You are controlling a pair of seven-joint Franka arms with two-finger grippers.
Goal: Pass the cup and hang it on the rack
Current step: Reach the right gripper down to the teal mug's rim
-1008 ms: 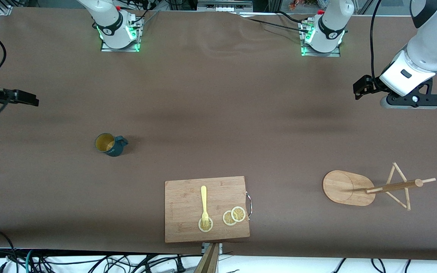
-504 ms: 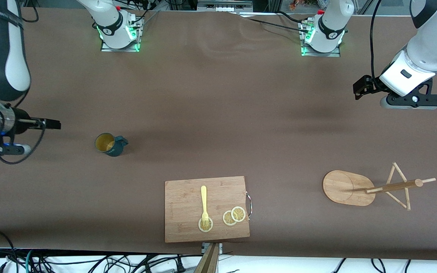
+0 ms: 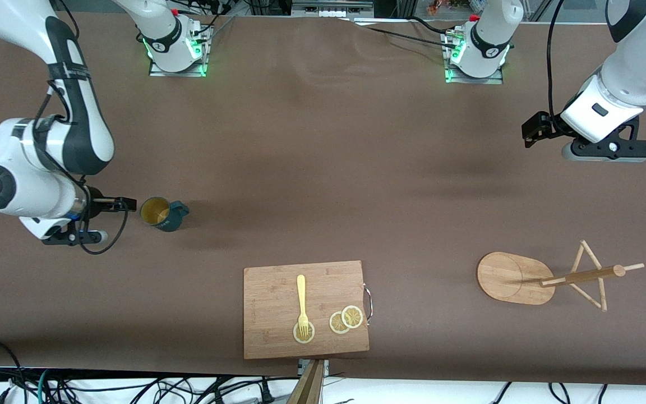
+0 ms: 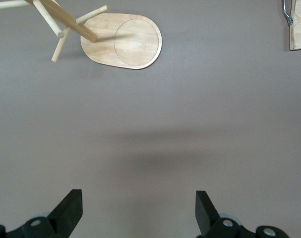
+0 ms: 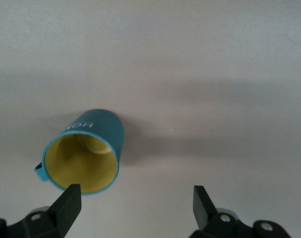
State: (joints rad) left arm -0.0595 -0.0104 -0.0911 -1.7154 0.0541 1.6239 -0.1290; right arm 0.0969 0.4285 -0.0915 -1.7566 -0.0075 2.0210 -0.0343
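The cup (image 3: 163, 213), a dark teal mug with a yellowish inside, stands upright on the brown table toward the right arm's end. Its handle points toward the left arm's end. My right gripper (image 3: 73, 237) hangs open over the table just beside it. In the right wrist view the cup (image 5: 83, 156) lies just ahead of the open right gripper (image 5: 135, 201), off to one fingertip's side, with nothing between the fingers. The rack (image 3: 516, 278), a bamboo mug tree on an oval base, stands toward the left arm's end. My left gripper (image 3: 609, 150) waits open over bare table, and the rack (image 4: 121, 33) shows ahead of it (image 4: 138, 206).
A wooden cutting board (image 3: 267, 292) lies near the table's front edge, midway along it. It carries a yellow fork (image 3: 301, 300) and lemon slices (image 3: 345, 320). The two arm bases stand along the back edge.
The right arm has swung in from the table's end and brought its open gripper down beside the cup. The left arm, cup and rack have not moved.
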